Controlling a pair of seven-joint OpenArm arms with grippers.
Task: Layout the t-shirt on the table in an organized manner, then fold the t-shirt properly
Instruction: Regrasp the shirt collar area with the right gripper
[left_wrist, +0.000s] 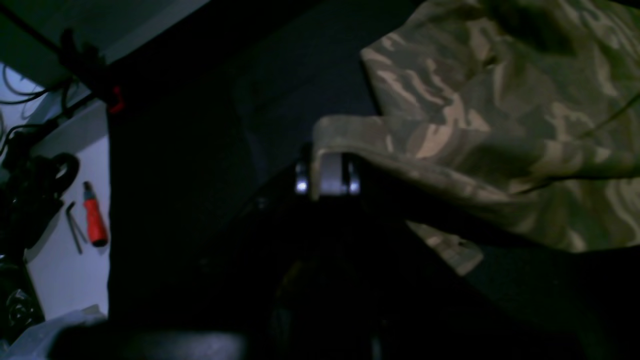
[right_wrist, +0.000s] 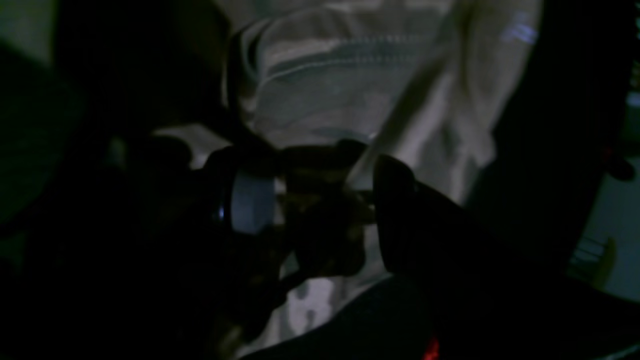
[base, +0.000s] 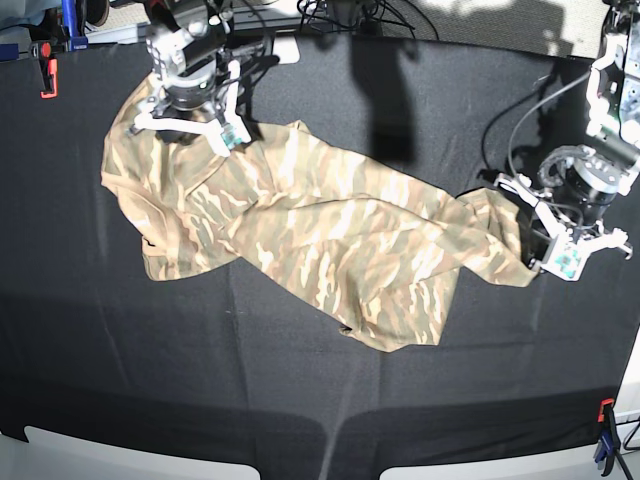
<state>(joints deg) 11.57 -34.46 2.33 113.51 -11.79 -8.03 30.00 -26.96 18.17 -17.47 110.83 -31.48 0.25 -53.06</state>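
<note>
The t-shirt (base: 300, 225) lies crumpled and unfolded on the bench (base: 300, 400), stretched in a diagonal band from the far corner on the base view's left toward the middle of its right side, with heavy creases and a lobe of fabric sagging toward the near edge. The left end effector (base: 545, 240) sits at the garment's end on the base view's right, clenched on the cloth; its wrist view shows a fold of camouflage fabric (left_wrist: 500, 125) draped over the closed fingertips (left_wrist: 327, 175) and raised well off the black surface. The right end effector (base: 190, 105) stands over the opposite end of the t-shirt, at the far corner on the base view's left. Its wrist view shows the two fingers (right_wrist: 395, 200) standing apart with bunched fabric (right_wrist: 320, 200) beneath them, pale cloth beyond; the picture is dark, but the jaws appear to be open above that bunch. An orange clamp (base: 45, 75) grips the bench's far edge, and another clamp (base: 605, 435) sits at the near corner.
</note>
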